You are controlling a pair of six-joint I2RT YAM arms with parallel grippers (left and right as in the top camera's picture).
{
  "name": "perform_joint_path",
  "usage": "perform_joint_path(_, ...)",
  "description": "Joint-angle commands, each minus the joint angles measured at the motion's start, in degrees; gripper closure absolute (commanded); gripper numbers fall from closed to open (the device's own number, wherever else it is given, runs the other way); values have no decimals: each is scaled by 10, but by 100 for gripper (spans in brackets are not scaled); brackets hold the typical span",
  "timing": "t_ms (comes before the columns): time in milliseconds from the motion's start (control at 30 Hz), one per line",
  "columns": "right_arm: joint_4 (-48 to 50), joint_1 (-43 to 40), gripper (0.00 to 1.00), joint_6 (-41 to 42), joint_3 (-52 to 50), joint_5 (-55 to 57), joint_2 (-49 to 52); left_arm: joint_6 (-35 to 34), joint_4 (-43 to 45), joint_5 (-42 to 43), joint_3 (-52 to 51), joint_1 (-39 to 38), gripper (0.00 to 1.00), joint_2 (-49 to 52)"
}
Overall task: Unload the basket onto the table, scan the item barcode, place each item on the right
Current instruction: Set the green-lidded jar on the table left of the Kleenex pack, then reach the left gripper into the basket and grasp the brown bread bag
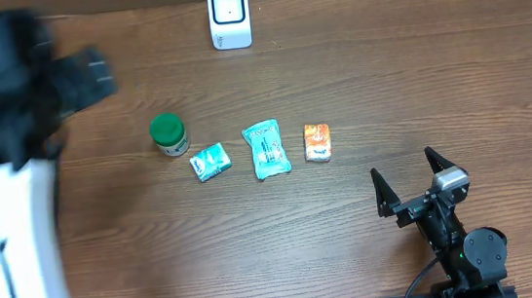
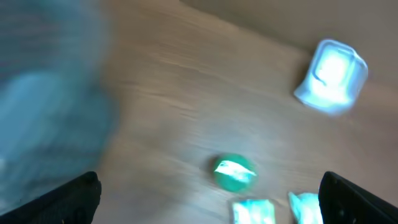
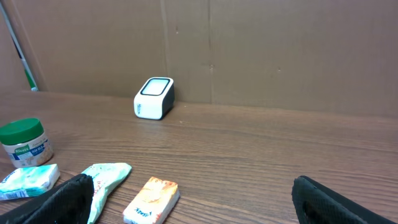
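I see both end effectors released, fingers wide with nothing between them. The left end effector is blurred over the worktop's left side, and the right end effector is near the front. The green-lidded jar, small teal packet, teal pouch and orange packet sit in a row mid-worktop, well apart from the scanner.

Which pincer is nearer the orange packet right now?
Right. The right pincer sits just right of the orange packet, toward the near edge. The left pincer is far off to the left, beyond the green-lidded jar.
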Motion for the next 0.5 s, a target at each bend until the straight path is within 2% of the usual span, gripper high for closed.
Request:
perform_joint_path(0,2,2,0,1,-6,0,-7,-67,-21,-11,-1,107,0,1)
perform_joint_path(233,2,2,0,1,-6,0,-7,-67,-50,92,-12,353,2,33)
perform_joint_path(333,2,2,0,1,-6,0,-7,-66,-44,88,-26,402,4,50)
perform_joint_path(467,2,2,0,1,-6,0,-7,-64,-32,42,-57,419,3,83)
